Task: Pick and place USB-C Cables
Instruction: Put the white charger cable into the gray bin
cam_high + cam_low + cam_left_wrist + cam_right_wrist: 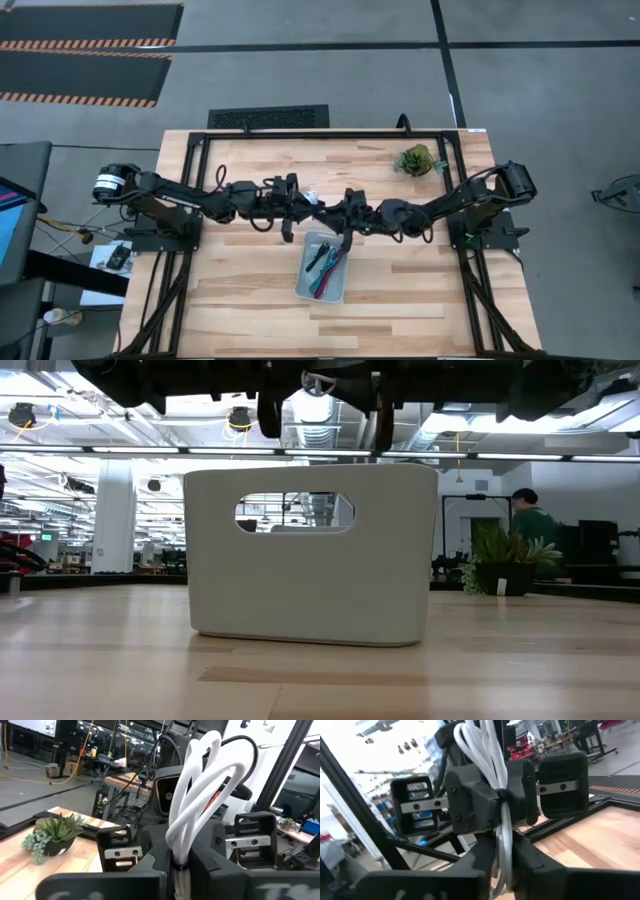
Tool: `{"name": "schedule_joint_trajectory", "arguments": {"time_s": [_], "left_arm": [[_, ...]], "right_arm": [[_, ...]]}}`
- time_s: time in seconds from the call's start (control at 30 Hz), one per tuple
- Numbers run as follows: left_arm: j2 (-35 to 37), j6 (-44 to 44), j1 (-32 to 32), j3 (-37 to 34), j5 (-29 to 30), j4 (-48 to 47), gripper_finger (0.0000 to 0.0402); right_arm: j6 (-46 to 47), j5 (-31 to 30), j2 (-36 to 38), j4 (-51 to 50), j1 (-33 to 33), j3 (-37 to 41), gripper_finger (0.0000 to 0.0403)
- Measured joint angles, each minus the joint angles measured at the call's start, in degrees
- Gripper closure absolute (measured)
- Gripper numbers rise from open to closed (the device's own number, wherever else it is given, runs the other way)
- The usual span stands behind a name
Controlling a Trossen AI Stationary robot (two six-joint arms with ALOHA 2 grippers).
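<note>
Above the tray's (pixel 303 283) twelve o'clock end, both grippers, left (pixel 181 870) and right (pixel 502 865), clamped one white cable (pixel 192 805), its loops standing upright between them.

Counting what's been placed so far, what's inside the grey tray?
Inside the grey plastic tray, the high view shows black, magenta-red and teal-blue cables. The tray's top right corner is hidden under the right gripper.
</note>
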State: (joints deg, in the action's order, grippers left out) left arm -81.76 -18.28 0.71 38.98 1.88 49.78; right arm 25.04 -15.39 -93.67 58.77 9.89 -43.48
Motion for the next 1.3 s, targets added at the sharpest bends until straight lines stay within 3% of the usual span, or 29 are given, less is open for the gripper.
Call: {"name": "schedule_joint_trajectory", "arguments": {"time_s": [0.23,0.47,0.7,0.87,1.1,1.3], "left_arm": [[0.00,-0.39,0.28,-0.02,0.15,-0.45,0.0394],[5.42,0.08,0.39,-0.02,-1.77,-5.59,0.0395],[15.01,0.47,0.54,1.04,3.51,-26.24,0.0395],[16.30,-0.85,3.08,7.95,6.93,-43.32,0.0395],[11.22,-3.84,9.42,21.98,14.40,-67.67,0.0395],[2.33,-5.24,14.16,28.46,15.51,-71.89,0.0392]], "right_arm": [[-2.06,0.71,0.28,-2.00,0.11,0.02,0.0248],[-7.68,0.82,8.07,-8.98,0.75,0.07,0.0182],[-10.14,0.63,21.34,-23.89,1.09,0.04,0.0181],[-10.09,0.06,30.01,-35.58,1.03,0.05,0.0190],[-6.05,-0.06,41.84,-51.21,1.01,0.04,0.0199],[-5.99,-1.85,48.20,-58.51,2.08,0.04,0.0204]]}}
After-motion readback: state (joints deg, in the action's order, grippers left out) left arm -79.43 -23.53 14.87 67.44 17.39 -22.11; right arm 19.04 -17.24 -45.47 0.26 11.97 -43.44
